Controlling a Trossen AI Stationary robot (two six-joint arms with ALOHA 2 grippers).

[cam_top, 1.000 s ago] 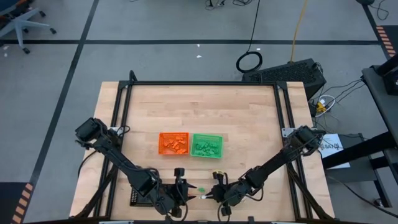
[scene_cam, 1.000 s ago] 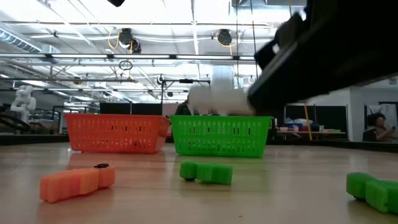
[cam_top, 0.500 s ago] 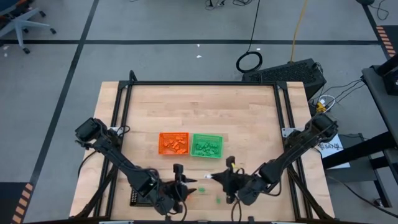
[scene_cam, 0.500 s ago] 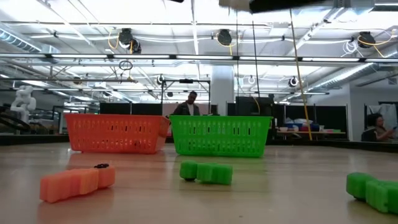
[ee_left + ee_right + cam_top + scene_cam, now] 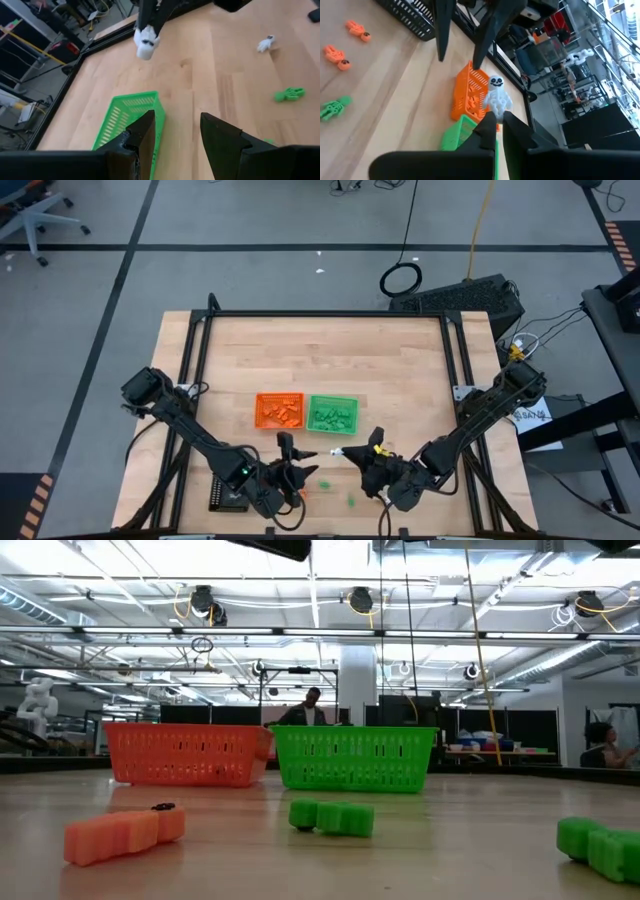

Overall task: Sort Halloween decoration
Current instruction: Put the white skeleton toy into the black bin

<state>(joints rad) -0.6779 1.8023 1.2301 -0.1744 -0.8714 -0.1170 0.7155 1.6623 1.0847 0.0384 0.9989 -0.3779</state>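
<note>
Right gripper [image 5: 496, 116] clamped on white ghost [image 5: 497, 96], raised near green tray [image 5: 332, 414]. Left gripper [image 5: 297, 462] fingers apart, empty, near same tray. Green trinket [image 5: 351, 502] and orange trinket [image 5: 124, 832] on table [image 5: 400, 370].

Baskets: I see two side by side mid-table, one [image 5: 279, 411] at 9 o'clock of the other [image 5: 332, 414].
Left gripper [image 5: 300, 467]: at 6 o'clock of them.
Right gripper [image 5: 349, 454]: at 3 o'clock of the left, pinching a ghost [image 5: 497, 96].
Loose trinkets [image 5: 351, 501]: near table edge.
</note>
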